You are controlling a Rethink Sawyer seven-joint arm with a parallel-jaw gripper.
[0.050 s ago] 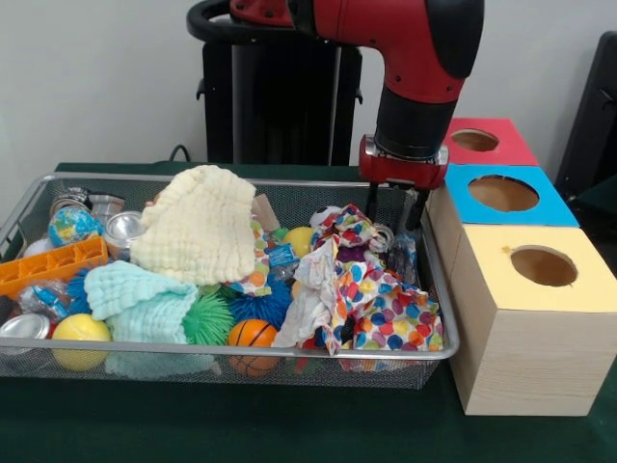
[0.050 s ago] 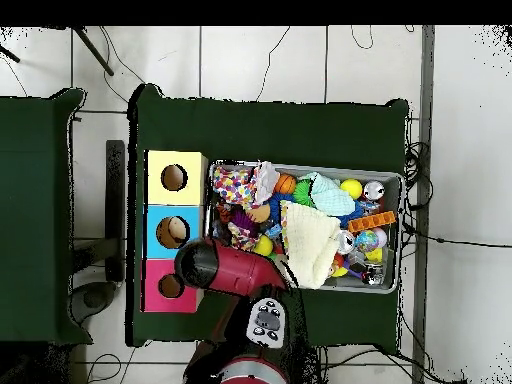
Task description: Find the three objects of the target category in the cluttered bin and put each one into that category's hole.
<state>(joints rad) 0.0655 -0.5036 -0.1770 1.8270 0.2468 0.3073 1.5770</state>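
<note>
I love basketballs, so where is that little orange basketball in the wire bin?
In the front view, the small orange basketball sits against the wire bin's near wall, between the green spiky ball and the polka-dot cloth.

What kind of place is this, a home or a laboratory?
Most likely a robot laboratory. A red arm hangs over a wire bin of mixed toys and cloths, three coloured boxes with round holes stand beside it, and cables lie on the tiled floor.
</note>
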